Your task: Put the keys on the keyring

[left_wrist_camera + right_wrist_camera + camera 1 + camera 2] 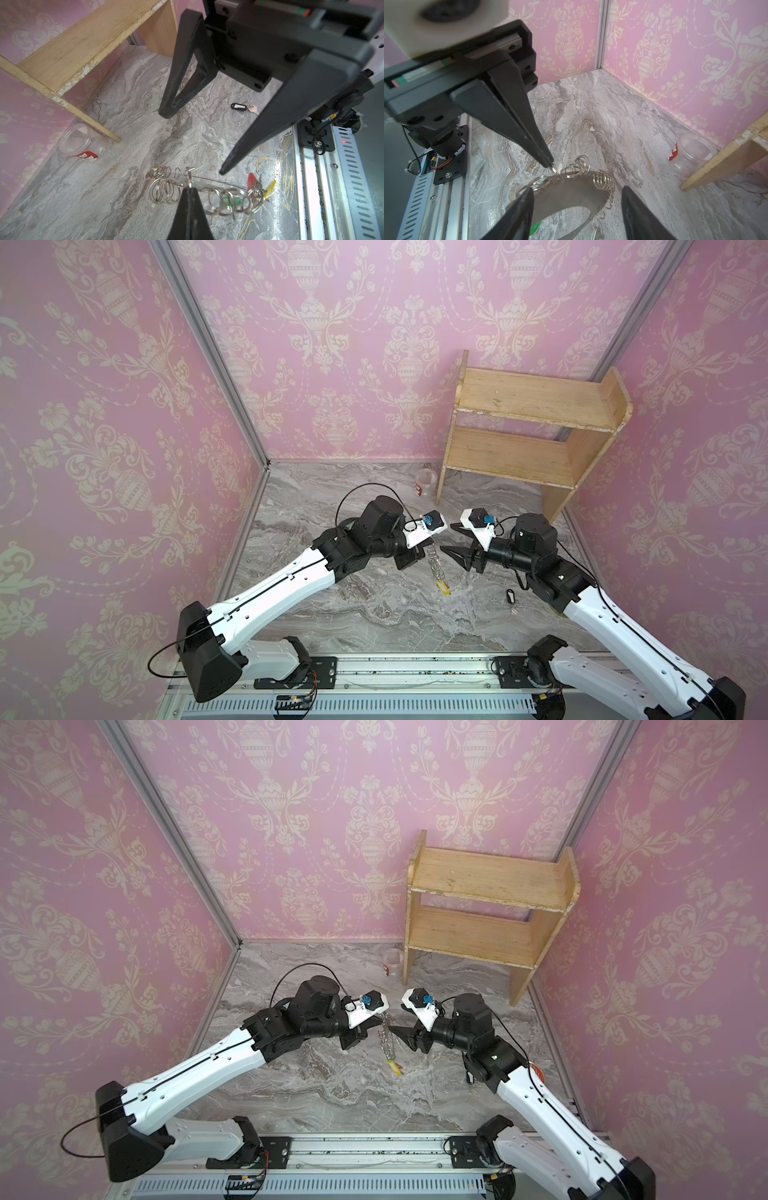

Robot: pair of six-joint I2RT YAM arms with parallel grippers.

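Note:
The keyring [228,199], a chain of silvery rings with a flat grey strap loop [571,195], hangs above the marble floor. My left gripper [190,188] is shut on it, pinching a small ring at the strap's top. Green [232,202], red [251,180] and yellow [270,188] tagged keys hang at the chain's lower end; the yellow tag [444,588] shows in both top views. My right gripper [577,199] stands open, its jaws just short of the strap loop. A key with a black fob [239,106] lies apart on the floor [510,596] beside the right arm.
A clear plastic jar [424,483] with a red label lies by the foot of a wooden two-tier shelf [532,439] at the back right. Pink walls close three sides. A metal rail [395,672] carrying both arm bases runs along the front.

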